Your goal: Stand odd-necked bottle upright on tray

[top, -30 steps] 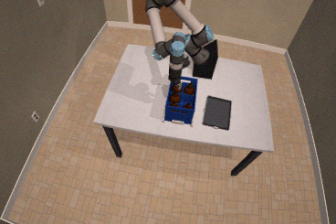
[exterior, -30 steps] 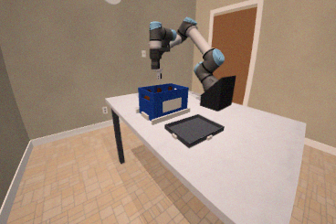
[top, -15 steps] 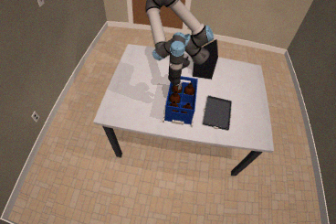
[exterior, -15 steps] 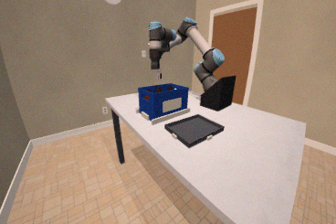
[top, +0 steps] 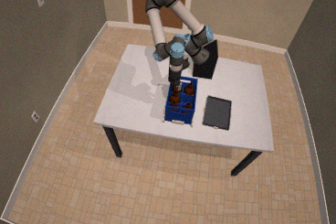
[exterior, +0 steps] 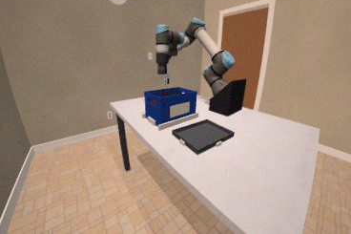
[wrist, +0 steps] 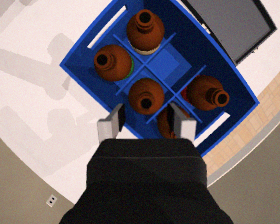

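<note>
A blue crate [wrist: 157,63] stands on the white table and holds brown bottles in its cells. In the wrist view I see one bottle at the far side [wrist: 145,28], one at the left [wrist: 112,63], one in the middle [wrist: 145,95], one at the right [wrist: 205,94], and one partly hidden behind my right finger [wrist: 167,123]. My gripper [wrist: 146,112] is open and empty, hovering above the crate's left side. It also shows in the top view [top: 175,82] over the crate [top: 183,101]. The dark tray [top: 217,112] lies empty beside the crate.
The arm's black base block [top: 205,61] stands at the back of the table behind the crate. The table edge runs close to the crate's near side in the wrist view.
</note>
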